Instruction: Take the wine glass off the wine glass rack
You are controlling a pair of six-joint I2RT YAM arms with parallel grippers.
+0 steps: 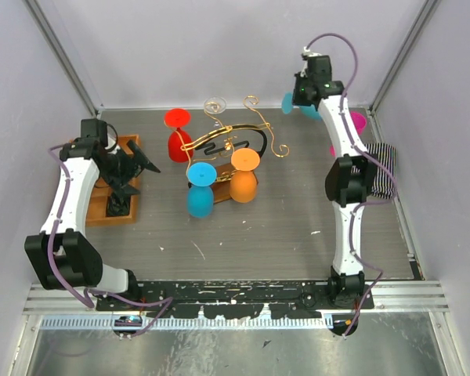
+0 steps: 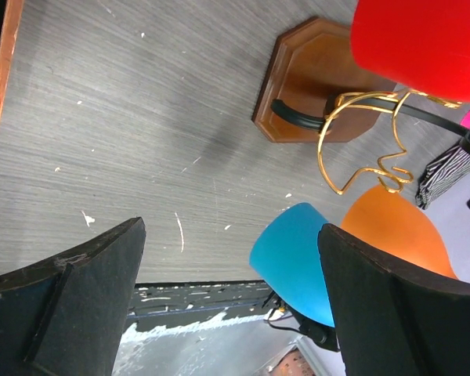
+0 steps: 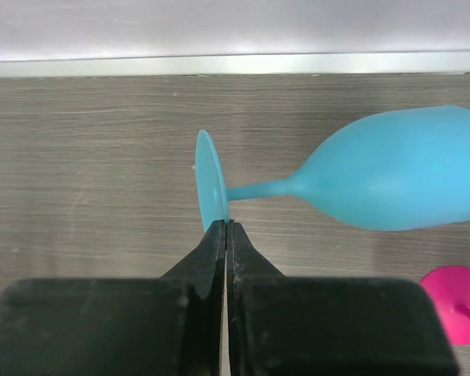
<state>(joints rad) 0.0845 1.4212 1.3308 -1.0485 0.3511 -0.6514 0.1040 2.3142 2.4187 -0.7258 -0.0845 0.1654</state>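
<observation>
Grey tabletop (image 1: pixel 282 227) spreads below. At left my left tool (image 2: pixel 231 235) gapes wide over the tray (image 1: pixel 98 211), holding nothing. Mid-frame the rack (image 1: pixel 227 139) stands with a red glass (image 1: pixel 178 133), blue glass (image 1: pixel 200 192) and orange glass (image 1: pixel 244 176) hanging. At upper right my right tool (image 3: pixel 226 225) pinches the foot rim of a teal glass (image 3: pixel 399 168) turned on its side, a pink glass (image 3: pixel 454 301) near.

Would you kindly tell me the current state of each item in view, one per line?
left pincer: open, empty.
teal glass: held on its side above the table.
right pincer: shut, tips by that glass's foot.
rack: standing upright.
red glass: hanging on the rack.
blue glass: hanging on the rack.
orange glass: hanging on the rack.
</observation>
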